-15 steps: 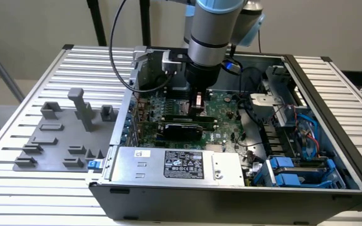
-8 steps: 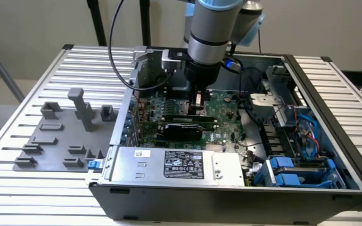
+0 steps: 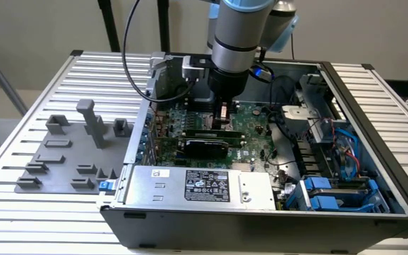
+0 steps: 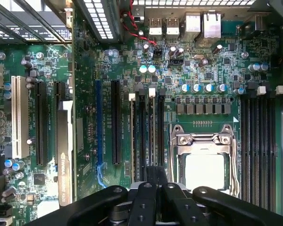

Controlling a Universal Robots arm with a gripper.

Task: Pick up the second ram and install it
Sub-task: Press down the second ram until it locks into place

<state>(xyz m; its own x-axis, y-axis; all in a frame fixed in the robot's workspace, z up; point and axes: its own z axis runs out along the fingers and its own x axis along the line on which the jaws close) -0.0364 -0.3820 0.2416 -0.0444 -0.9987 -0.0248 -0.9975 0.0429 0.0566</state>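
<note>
Second ram: slim green circuit-board stick (image 3: 222,115), upright, edge-on, over the motherboard's slots.
Gripper: black fingers (image 3: 222,109) clamped on it, inside the open grey computer case (image 3: 374,133).
Motherboard: large green board (image 4: 198,94), below.
Fixture: grey plastic blocks (image 3: 69,154), exterior view's left.

The arm (image 3: 236,26) is a thick silver-grey tube with a pale blue cap on the joint at its top. Below the tube sits a black cylindrical wrist (image 3: 227,82), with a small grey box (image 3: 193,68) bolted to its side and a spot of blue light on the other. A black cable (image 3: 129,48) loops down from above to that box. The tool (image 4: 151,200) is matte black, with rounded knuckles, narrow central bars and small round screws.
</note>
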